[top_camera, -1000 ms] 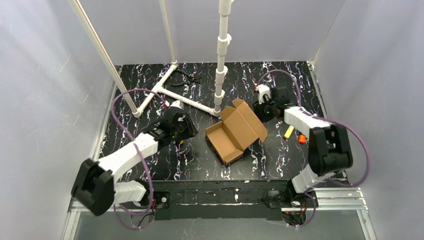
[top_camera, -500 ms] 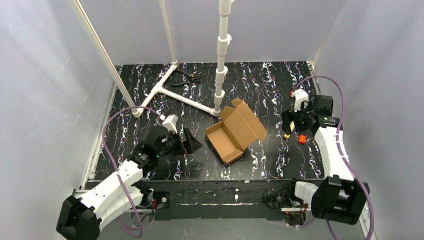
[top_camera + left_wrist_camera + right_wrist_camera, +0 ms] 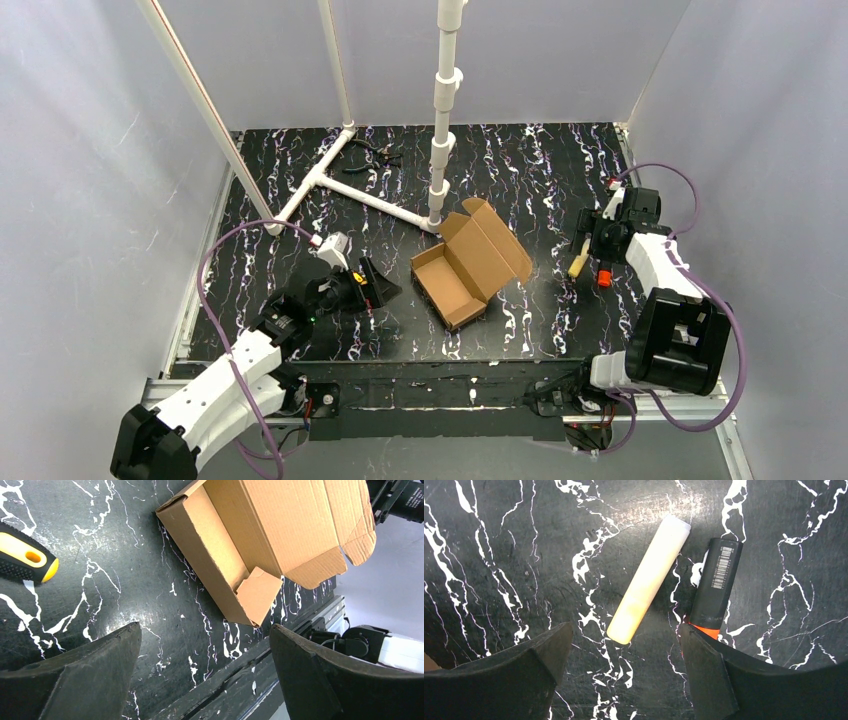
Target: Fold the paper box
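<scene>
The paper box (image 3: pixel 468 265) is a brown cardboard mailer at the table's middle, its tray formed and its lid standing open toward the back right. It also shows in the left wrist view (image 3: pixel 250 545) with a front flap folded in. My left gripper (image 3: pixel 378 289) is open and empty, just left of the box and apart from it. My right gripper (image 3: pixel 592 243) is open and empty at the right side, over two markers and well away from the box.
A pale yellow marker (image 3: pixel 649 580) and a black-and-orange marker (image 3: pixel 715 582) lie under my right gripper. A yellow-and-black tool handle (image 3: pixel 25 560) lies by my left gripper. A white pipe frame (image 3: pixel 380 200) and pliers (image 3: pixel 375 152) stand at the back.
Both arms have pulled away from the box: the left one back toward the near left, the right one out to the right over the markers. The box has not moved.
</scene>
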{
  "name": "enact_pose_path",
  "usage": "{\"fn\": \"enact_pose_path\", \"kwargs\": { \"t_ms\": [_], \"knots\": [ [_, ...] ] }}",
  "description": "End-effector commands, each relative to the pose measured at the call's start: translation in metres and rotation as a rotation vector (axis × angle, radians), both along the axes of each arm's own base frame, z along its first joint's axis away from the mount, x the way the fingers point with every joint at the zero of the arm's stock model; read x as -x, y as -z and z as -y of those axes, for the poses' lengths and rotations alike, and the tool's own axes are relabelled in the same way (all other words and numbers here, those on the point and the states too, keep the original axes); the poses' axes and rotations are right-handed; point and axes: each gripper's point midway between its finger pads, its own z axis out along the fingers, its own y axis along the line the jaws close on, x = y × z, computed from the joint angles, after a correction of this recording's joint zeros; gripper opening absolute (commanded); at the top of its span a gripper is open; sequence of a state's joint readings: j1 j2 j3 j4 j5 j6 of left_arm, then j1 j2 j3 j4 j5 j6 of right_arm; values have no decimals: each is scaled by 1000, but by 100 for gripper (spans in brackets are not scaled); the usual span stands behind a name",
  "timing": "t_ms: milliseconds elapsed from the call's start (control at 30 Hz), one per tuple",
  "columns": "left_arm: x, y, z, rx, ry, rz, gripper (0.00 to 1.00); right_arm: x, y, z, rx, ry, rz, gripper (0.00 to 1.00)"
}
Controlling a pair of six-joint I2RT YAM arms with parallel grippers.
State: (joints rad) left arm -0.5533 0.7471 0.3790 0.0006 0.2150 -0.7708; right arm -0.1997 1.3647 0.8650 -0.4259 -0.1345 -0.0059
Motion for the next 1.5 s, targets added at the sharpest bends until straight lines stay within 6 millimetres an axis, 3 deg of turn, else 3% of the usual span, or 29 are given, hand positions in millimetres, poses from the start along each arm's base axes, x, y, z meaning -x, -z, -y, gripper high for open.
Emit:
{"fn": "enact_pose_path", "kwargs": {
  "t_ms": [0,300,533,733,867,1000,1100,1167,1333,1467],
  "knots": [
    [-5,3,-5,-10,-38,14,98,-16,-1,8,-24,109,64,86],
    [-7,13,-6,-31,-48,-13,98,-18,14,12,-25,130,39,76],
    [-8,10,-8,-37,-59,-5,98,-25,45,14,-41,129,-82,63],
    [-3,14,-15,-61,-74,-17,98,-22,62,15,-34,131,-126,33],
    [-3,14,-19,-75,-81,-16,98,-20,59,19,-9,127,-108,18],
    [-1,13,-20,-84,-80,-20,98,-27,39,19,19,76,-7,12],
    [2,11,-23,-89,-82,-22,98,-33,4,8,46,-113,114,8],
    [3,10,-24,-93,-81,-18,98,-33,-26,-7,51,-267,211,1],
    [6,8,-30,-109,-94,-12,98,-15,-98,-62,-50,-631,445,1],
    [7,4,-34,-115,-109,-2,98,6,-147,-101,-197,-872,532,1]
  ]
}}
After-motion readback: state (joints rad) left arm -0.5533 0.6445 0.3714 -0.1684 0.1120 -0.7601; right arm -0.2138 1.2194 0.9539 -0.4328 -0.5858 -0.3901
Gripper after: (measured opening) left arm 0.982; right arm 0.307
